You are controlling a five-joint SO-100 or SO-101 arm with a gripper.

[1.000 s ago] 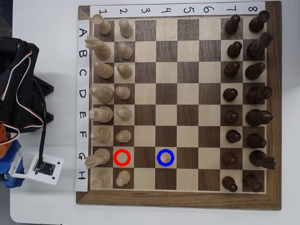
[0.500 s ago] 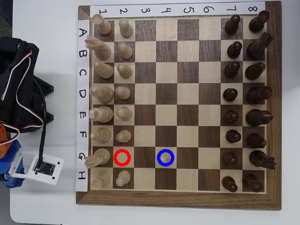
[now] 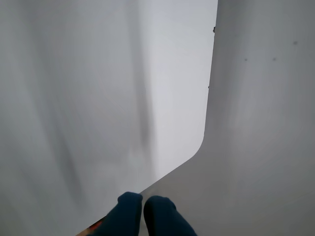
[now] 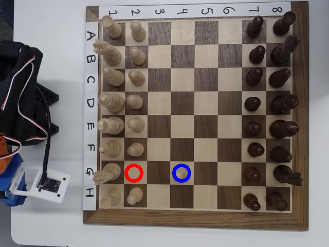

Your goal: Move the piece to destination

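In the overhead view the piece (image 4: 181,174), a small pale pawn seen from above, stands inside the blue ring that marks the destination (image 4: 181,165), row G, column 4. The red-ringed square (image 4: 134,173) in column 2 holds nothing. My gripper (image 4: 8,181) is off the board to the left, near the table's left edge, far from the pawn. In the wrist view its two blue fingertips (image 3: 129,209) press together at the bottom of the frame, with nothing between them. The board is out of the wrist view.
Pale pieces (image 4: 135,78) fill columns 1 and 2 and dark pieces (image 4: 254,77) fill columns 7 and 8 of the wooden chessboard (image 4: 195,218). The black arm base (image 4: 20,92) and white camera mount (image 4: 50,184) sit left of the board. The wrist view shows a rounded table corner (image 3: 199,147).
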